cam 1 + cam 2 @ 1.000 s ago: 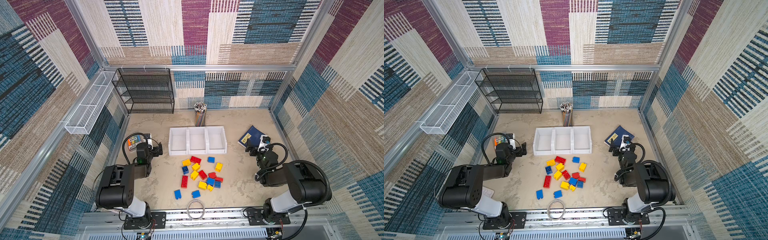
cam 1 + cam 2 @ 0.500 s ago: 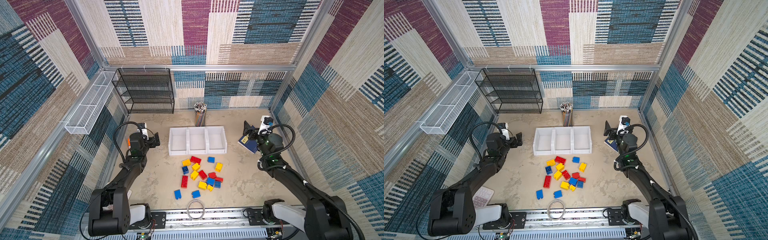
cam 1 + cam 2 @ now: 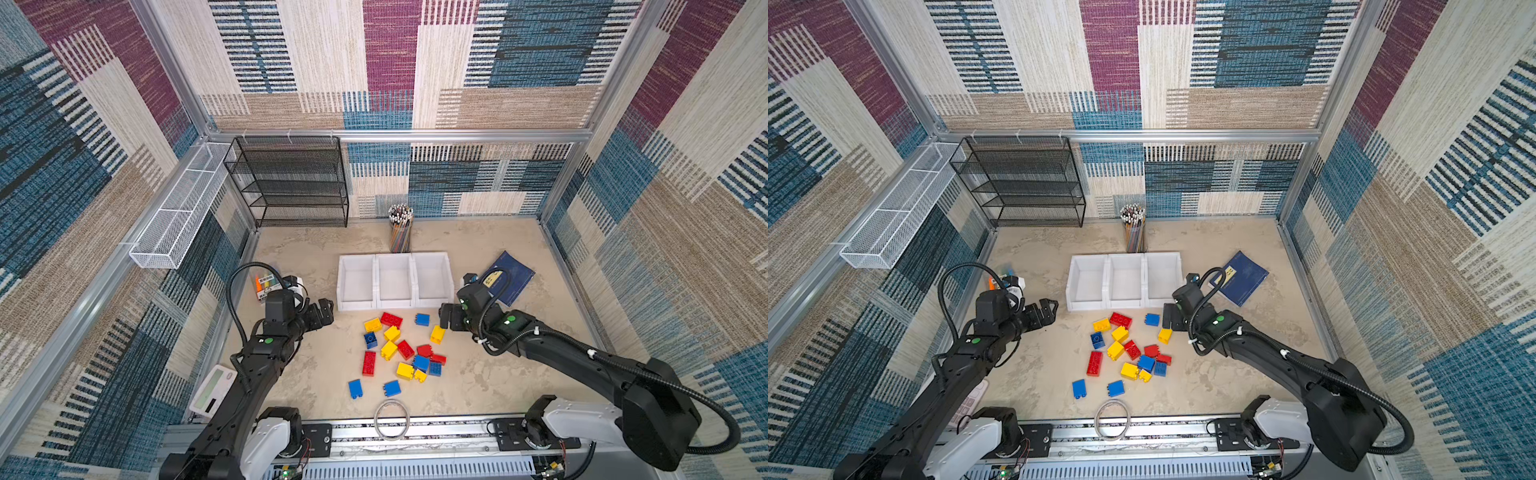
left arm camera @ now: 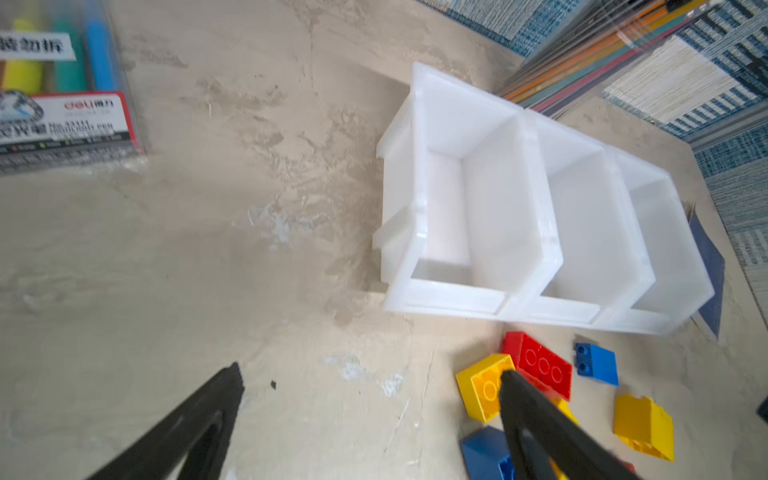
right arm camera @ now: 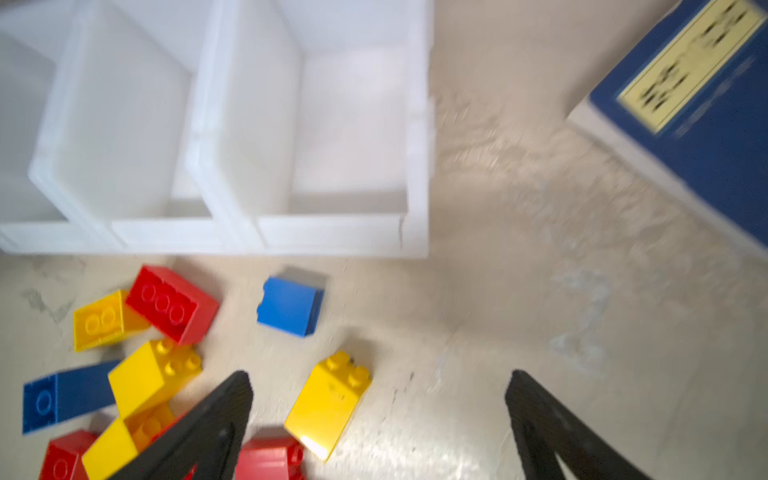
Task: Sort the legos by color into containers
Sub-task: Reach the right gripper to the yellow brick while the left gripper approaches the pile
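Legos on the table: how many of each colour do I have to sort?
Red studded plastic bricks: 5
Yellow studded plastic bricks: 6
Blue studded plastic bricks: 6
Total: 17 visible

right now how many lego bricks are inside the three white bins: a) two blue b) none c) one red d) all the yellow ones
b: in both top views the white bins show bare insides, and the lego bricks all lie on the table in front of them.
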